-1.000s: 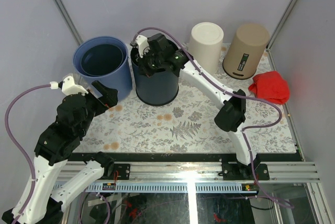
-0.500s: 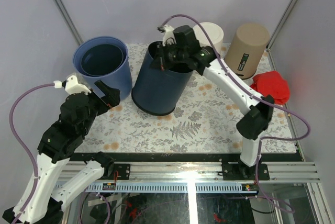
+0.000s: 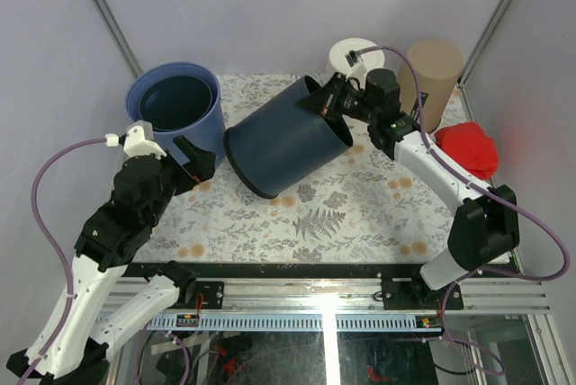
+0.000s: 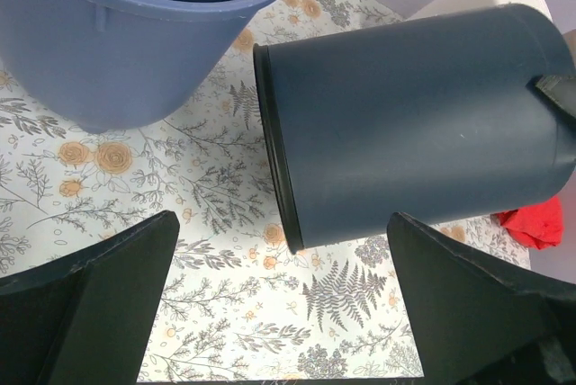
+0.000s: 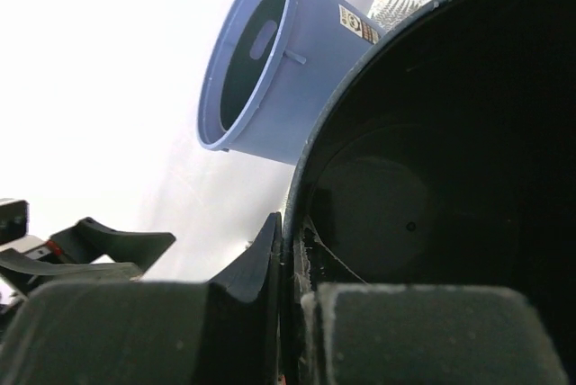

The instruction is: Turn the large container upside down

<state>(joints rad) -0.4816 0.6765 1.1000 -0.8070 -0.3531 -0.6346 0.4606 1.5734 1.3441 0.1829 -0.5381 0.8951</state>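
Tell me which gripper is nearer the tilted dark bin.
Right. The right gripper grips the tilted dark bin by its rim; the left gripper hangs open near its base, apart.

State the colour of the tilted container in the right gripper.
Dark navy blue; the tilted container shows best in the left wrist view.

There were four containers in plain sight: one dark navy container (image 3: 288, 147), one blue bucket (image 3: 205, 133), one cream tub (image 3: 349, 54) and one tan tub (image 3: 436, 68) (a fifth, dark one appeared to sit nested inside the blue bucket). There was one red cloth (image 3: 468, 149). Two robot arms showed, the left arm (image 3: 117, 223) and the right arm (image 3: 432, 165), over one table (image 3: 360, 214).
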